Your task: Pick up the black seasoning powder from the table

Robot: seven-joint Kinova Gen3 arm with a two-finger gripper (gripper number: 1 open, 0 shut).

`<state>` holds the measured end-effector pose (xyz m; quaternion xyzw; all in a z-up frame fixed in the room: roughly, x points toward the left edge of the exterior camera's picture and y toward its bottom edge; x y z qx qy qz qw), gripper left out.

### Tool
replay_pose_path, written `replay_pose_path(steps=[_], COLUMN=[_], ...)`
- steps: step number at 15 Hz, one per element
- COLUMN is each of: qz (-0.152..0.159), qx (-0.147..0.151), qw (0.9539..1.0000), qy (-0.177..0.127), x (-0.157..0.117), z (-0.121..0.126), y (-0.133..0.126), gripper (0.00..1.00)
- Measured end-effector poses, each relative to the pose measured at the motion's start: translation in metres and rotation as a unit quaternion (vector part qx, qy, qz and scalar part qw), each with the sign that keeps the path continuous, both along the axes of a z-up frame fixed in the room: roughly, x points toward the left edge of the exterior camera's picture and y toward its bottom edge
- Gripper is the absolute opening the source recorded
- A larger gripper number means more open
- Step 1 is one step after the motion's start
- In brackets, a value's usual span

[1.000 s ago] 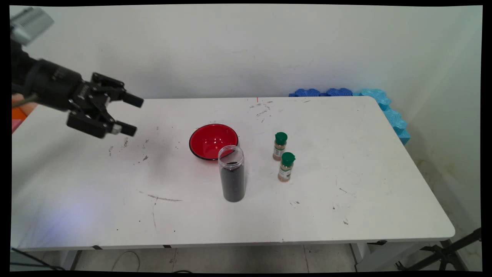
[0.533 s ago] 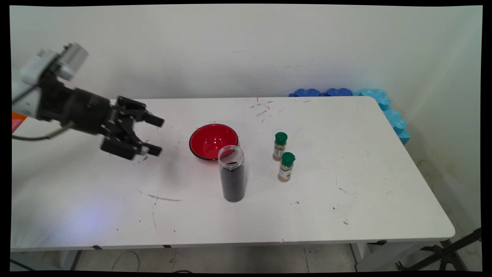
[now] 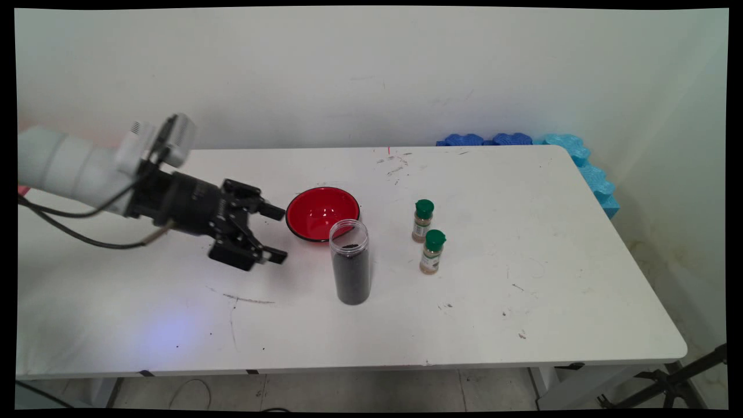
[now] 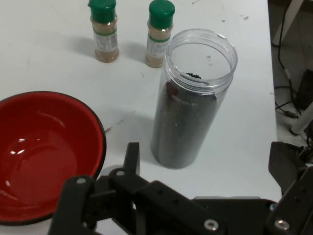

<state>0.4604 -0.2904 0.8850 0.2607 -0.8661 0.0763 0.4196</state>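
My black gripper hangs open well above the table, left of a tall clear jar partly filled with dark grains, and holds nothing. A red bowl sits just behind the jar, close to my upper fingertip. In the hand view the jar stands lidless straight ahead of the gripper, with the empty red bowl at the left. Two small spice bottles with green caps stand right of the jar; from the hand they appear beyond it.
The white table is marked with dark scuffs. Blue foam pieces lie along its far right corner by the wall. A black stand leg shows on the floor at the lower right.
The arm has travelled right and downward from the table's left end toward the jar and bowl. Its fingers have stayed open throughout.
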Motion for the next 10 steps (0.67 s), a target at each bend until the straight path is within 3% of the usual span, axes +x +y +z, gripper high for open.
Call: replay_pose_path(steps=[10], qz=[-0.014], qx=[-0.009], qw=[0.9997], qy=[-0.017], x=[-0.053], z=[-0.048], y=[-0.026], gripper=[1.0])
